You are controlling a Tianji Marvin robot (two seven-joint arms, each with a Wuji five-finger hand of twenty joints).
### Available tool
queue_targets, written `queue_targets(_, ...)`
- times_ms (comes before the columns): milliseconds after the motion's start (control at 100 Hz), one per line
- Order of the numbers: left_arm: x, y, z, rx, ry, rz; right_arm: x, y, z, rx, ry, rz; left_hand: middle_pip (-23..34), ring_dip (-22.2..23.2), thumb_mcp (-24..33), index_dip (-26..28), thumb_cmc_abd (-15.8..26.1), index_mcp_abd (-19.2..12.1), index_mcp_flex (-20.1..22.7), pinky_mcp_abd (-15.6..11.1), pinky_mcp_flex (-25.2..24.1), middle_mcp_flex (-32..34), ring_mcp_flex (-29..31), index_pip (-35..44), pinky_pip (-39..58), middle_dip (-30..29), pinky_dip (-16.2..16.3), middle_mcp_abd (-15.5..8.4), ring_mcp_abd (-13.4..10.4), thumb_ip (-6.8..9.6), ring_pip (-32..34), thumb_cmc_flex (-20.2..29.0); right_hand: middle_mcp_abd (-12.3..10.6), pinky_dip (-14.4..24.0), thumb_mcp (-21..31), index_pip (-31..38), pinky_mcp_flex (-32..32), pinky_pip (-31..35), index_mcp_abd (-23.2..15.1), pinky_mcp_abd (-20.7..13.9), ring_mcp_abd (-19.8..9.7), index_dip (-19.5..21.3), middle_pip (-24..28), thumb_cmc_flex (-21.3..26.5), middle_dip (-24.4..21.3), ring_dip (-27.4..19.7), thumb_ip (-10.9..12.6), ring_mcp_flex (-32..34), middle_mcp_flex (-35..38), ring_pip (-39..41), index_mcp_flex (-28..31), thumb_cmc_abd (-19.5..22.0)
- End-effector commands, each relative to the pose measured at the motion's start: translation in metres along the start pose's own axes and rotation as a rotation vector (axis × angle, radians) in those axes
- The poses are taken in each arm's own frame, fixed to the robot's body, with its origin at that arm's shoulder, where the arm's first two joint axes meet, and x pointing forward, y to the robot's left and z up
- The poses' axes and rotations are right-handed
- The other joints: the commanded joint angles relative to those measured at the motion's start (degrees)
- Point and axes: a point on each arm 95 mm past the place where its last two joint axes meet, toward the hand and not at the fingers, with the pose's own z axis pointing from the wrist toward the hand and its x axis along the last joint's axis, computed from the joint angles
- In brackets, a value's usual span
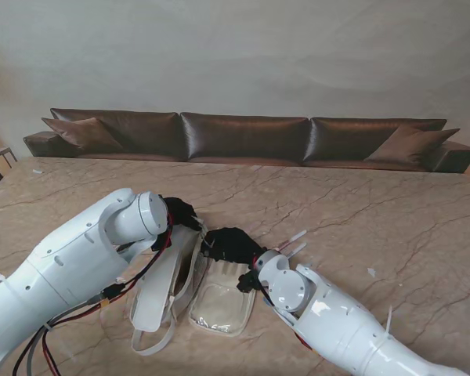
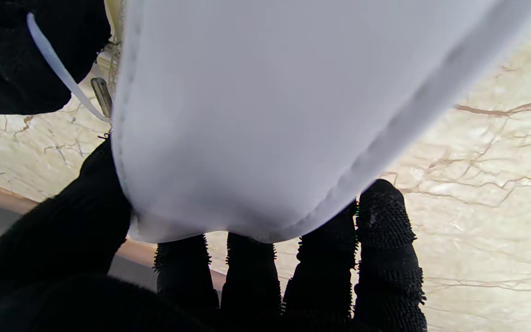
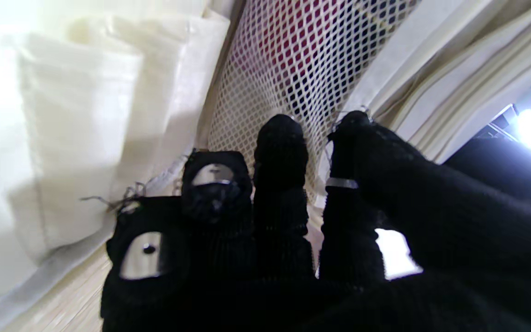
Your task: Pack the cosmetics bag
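A: Looking for the cosmetics bag (image 1: 160,294)?

B: Spread open on the table (image 1: 360,219), in the lower middle of the stand's frame. Stretched lengthwise from far to near, and tipped a little to the left at the near end.

A: And which way from the hands?

B: Met at its far end by both. Runs back toward me from the left hand (image 1: 180,213) and from the right hand (image 1: 231,244). Hard to call either nearer, with both touching it.

A: Holding what?

B: On the left, closed on the white panel (image 2: 270,115), with thumb on one face and fingers (image 2: 385,216) hooked at its edge. On the right, cannot tell. Fingers (image 3: 279,138) laid straight and close together against the mesh pocket (image 3: 307,60), with thumb tip pinched to the index fingertip.

A: Judging the coming move?

B: Probably hinges on holding that panel up from the left, to leave the inside open to the right, just beside the clear pocket (image 1: 222,304).

A: Anything gained from one view over another?

B: From the stand, only the outline and lie of the bag. From the right wrist, the mesh with something red and dark behind it, hidden from the stand. From the left wrist, a zipper pull (image 2: 102,94) beside the panel's edge, seen nowhere else.
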Motion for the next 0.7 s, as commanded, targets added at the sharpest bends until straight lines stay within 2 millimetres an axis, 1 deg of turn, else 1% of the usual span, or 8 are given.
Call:
queue_targets(0,-0.008,0.012,0.005,-0.031,-0.032,-0.001,0.001,-0.011,-0.003,0.024,0.01,0.0,28.01,0.52,8.65,6.73,4.87,9.8,6.12,1.99,0.42,11.62,2.34,14.16,2.77,3.78,1.09,-6.13,-3.01,0.8,1.43,1.14,-1.19,-0.13,0.0,3.95,1.14,7.65,-5.91,-2.17,-0.04,1.96,1.75,2.56,-0.07,-0.37,0.75,1.95,0.98,1.2,2.41,1.56)
queue_targets(250,-0.01,0.013,0.004,-0.028,-0.038,0.009,0.007,-0.017,-0.011,0.045,0.038,-0.005,27.96,0.52,10.64,9.11,2.55,9.09,6.28,1.59,0.29,11.69,1.79,14.48,2.76,5.78,0.81,-6.4,-3.24,1.47,1.33,1.08,-1.05,-0.15,0.38,3.71,1.14,7.66,-5.78,-2.17,-0.02,1.29,1.53,2.24,-0.24,-0.43,0.91,2.02,1.14,1.2,2.64,1.24)
queue_targets(280,-0.01,0.013,0.004,-0.026,-0.037,0.01,0.008,-0.017,-0.013,0.047,0.04,-0.006,27.18,0.68,10.9,9.93,2.45,8.97,6.34,1.57,0.2,11.8,1.69,14.04,2.73,6.96,0.69,-6.46,-3.25,1.35,1.28,0.91,-1.06,-0.15,0.4,3.7,1.14,7.66,-5.76,-2.17,-0.02,1.21,1.52,2.25,-0.25,-0.43,0.92,2.02,1.15,1.2,2.74,1.19)
queue_targets(470,-0.011,0.013,0.004,-0.002,-0.034,0.024,0.008,-0.021,-0.019,0.077,0.054,-0.014,26.95,0.95,11.48,11.94,1.36,7.99,6.18,1.49,0.44,11.78,1.54,14.57,3.12,8.41,0.89,-7.31,-3.41,1.48,1.39,1.06,-1.06,-0.23,0.64,3.51,1.09,7.46,-5.82,-2.19,-0.02,0.67,1.26,2.13,-0.42,-0.49,0.94,1.98,1.22,1.09,2.78,0.93)
queue_targets(520,-0.011,0.013,0.004,-0.001,-0.033,0.029,0.008,-0.022,-0.021,0.085,0.054,-0.019,26.24,1.21,12.19,13.35,0.98,7.72,6.44,1.32,0.87,12.1,1.79,14.03,3.4,9.66,1.09,-7.46,-3.52,1.52,1.55,0.74,-1.08,-0.27,0.65,3.48,1.1,7.38,-5.88,-2.19,0.0,0.54,1.17,2.11,-0.48,-0.54,0.9,1.99,1.24,1.01,2.77,0.9)
queue_targets(580,-0.012,0.014,0.003,-0.002,-0.028,0.032,0.006,-0.021,-0.022,0.083,0.048,-0.031,25.99,1.29,12.04,13.86,1.16,7.71,6.0,1.55,1.92,12.18,2.5,14.11,3.96,9.8,1.27,-7.69,-3.37,1.33,1.78,0.86,-1.14,-0.28,0.68,3.52,1.1,7.35,-5.88,-2.19,-0.01,0.44,1.04,2.09,-0.57,-0.58,0.84,2.0,1.31,0.93,2.83,0.94)
queue_targets(630,-0.012,0.014,0.001,-0.013,-0.02,0.035,0.004,-0.02,-0.021,0.079,0.036,-0.037,24.96,0.87,9.7,13.4,2.05,7.5,4.92,1.32,3.57,11.79,3.33,13.83,4.75,8.74,1.14,-7.58,-3.48,0.85,1.38,2.64,-1.15,-0.31,0.69,3.58,1.12,7.29,-5.87,-2.19,-0.1,0.35,0.86,2.01,-0.7,-0.71,0.8,2.16,1.46,0.71,2.83,0.99)
queue_targets(690,-0.013,0.015,0.0,-0.012,-0.007,0.039,0.0,-0.017,-0.021,0.073,0.017,-0.032,21.85,0.27,7.52,10.1,2.2,7.74,3.49,1.49,6.04,11.33,5.01,12.13,5.84,5.58,0.46,-5.96,-3.19,-0.24,1.1,6.48,-1.08,-0.32,0.73,3.64,1.12,7.27,-5.8,-2.19,-0.06,0.31,0.81,2.11,-0.72,-0.76,0.8,2.23,1.47,0.64,2.82,0.94)
